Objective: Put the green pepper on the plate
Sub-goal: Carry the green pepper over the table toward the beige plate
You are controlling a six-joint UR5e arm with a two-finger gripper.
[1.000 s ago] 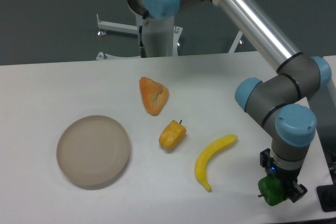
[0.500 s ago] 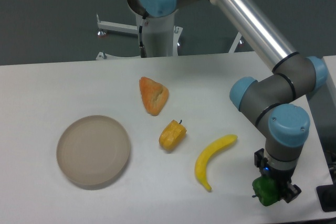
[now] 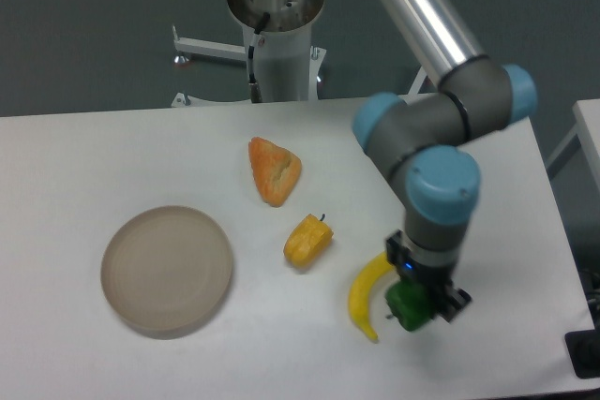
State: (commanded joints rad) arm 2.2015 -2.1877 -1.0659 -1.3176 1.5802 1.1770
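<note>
The green pepper (image 3: 407,306) is small, glossy and dark green. My gripper (image 3: 418,304) is shut on it and holds it over the table, just right of the banana, right of centre. The round beige plate (image 3: 167,270) lies on the table at the left, far from the gripper. The gripper's fingers are visible on either side of the pepper.
A yellow banana (image 3: 367,288) lies just left of the held pepper, partly under the arm. A yellow-orange pepper (image 3: 307,240) sits between gripper and plate. An orange fruit piece (image 3: 273,170) lies further back. The arm's base post (image 3: 277,44) stands behind the white table.
The arm has swung left from the table's right front corner, carrying the green pepper leftward and a little higher, to beside the banana. The other things have not moved.
</note>
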